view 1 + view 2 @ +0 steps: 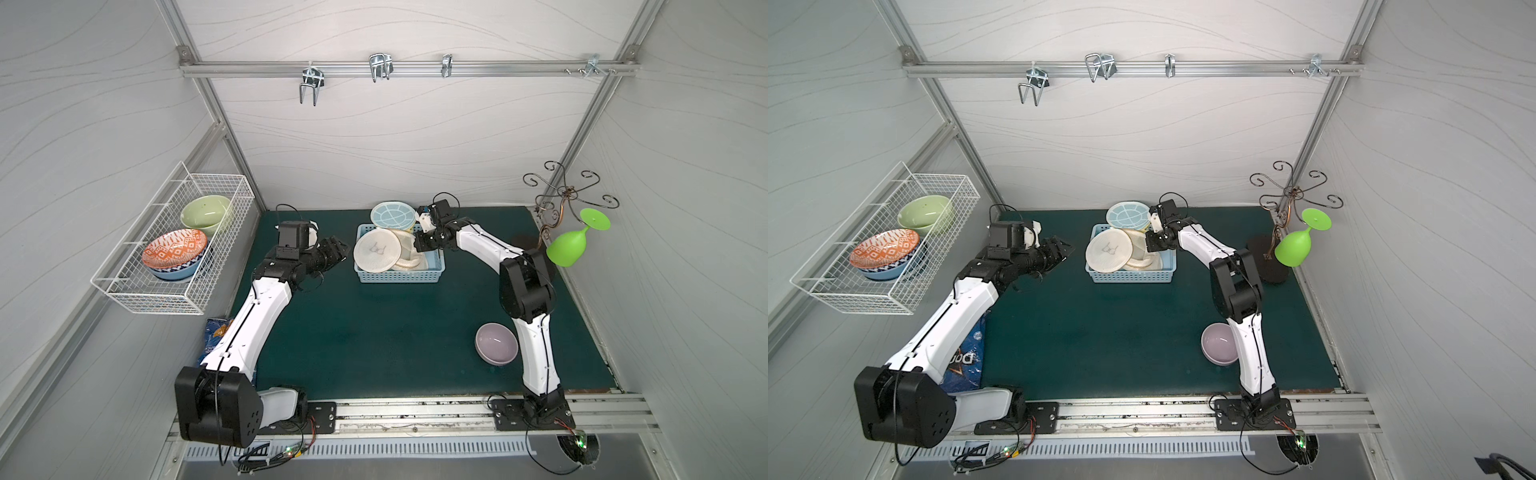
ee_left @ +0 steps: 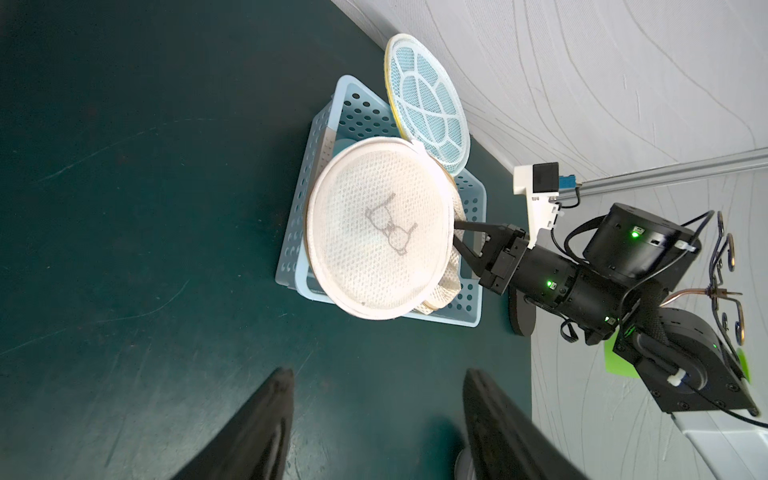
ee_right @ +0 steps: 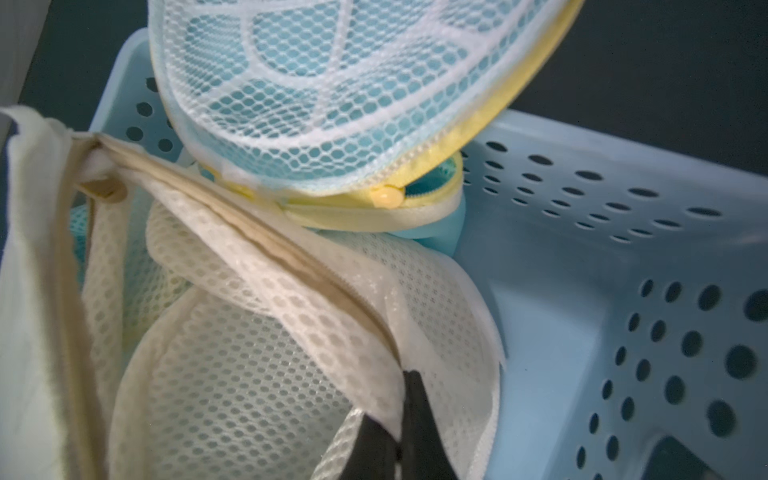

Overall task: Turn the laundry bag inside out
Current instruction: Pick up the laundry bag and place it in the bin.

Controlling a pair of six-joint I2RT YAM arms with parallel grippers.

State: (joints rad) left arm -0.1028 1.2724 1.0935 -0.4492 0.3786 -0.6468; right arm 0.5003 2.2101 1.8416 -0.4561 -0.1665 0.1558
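Fabric at the zippered edge of the cream mesh laundry bag [image 3: 232, 374] is pinched between the two dark fingers of the right gripper [image 3: 399, 419], which are drawn together on it, as is seen in the right wrist view. The bag is lodged in a light-blue perforated basket [image 1: 399, 276] at the back of the dark green mat [image 1: 374, 332]. Its round face, printed with a small bra outline, is tilted up toward the left arm and is propped against the basket's wall in both top views [image 1: 376, 251] [image 1: 1108, 251]. The right gripper [image 1: 417, 245] is reached into the basket from the side away from that face. A blue mesh bag [image 1: 392, 215] with a yellow zipper is leaned over the basket's far rim, and its lower edge is seen just above the cream bag's zipper band [image 3: 332, 83].

The left gripper [image 1: 338, 249] is held just beside the basket on the other side. Its fingers are spread apart with nothing between them [image 2: 376, 374], and the cream bag's face is not touched by it. A lilac bowl [image 1: 496, 343] is set on the mat beside the right arm, well apart from the basket.
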